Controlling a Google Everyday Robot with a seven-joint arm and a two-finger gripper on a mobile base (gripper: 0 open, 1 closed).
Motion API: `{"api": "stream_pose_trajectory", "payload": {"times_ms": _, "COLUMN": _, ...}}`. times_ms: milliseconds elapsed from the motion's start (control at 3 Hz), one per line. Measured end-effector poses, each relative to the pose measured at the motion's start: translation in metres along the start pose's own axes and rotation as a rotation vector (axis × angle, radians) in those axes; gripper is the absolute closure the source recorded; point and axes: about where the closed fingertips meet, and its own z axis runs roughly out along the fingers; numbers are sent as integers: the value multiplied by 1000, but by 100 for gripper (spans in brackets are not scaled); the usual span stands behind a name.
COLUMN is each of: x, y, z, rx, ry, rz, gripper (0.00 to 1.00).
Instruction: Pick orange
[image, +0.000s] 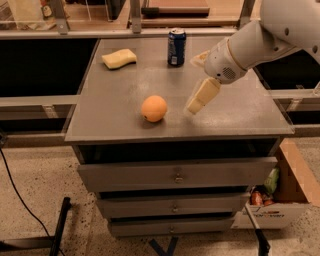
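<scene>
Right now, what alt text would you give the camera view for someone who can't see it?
An orange sits near the front of a grey drawer cabinet, with the robot's gripper hanging just to its right, not touching it. A blue soda can and a yellow sponge sit farther back.

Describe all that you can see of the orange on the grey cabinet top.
The orange is round, smooth and evenly orange, with a soft highlight on its upper side. It rests on the grey cabinet top, near the front edge, and casts a small shadow beneath itself. Only that top touches it. The gripper hangs beside it, toward the picture's right, apart from it.
</scene>
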Motion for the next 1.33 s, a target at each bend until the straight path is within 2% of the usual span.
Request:
{"api": "stream_pose_trajectory", "payload": {"times_ms": 667, "x": -7, "y": -1, "z": 35, "rx": -93, "ry": -122, "rz": -28, "gripper": 0}}
{"api": "stream_pose_trajectory", "payload": {"times_ms": 1333, "x": -15, "y": 12, "z": 66, "rx": -178, "ry": -168, "rz": -50, "gripper": 0}}
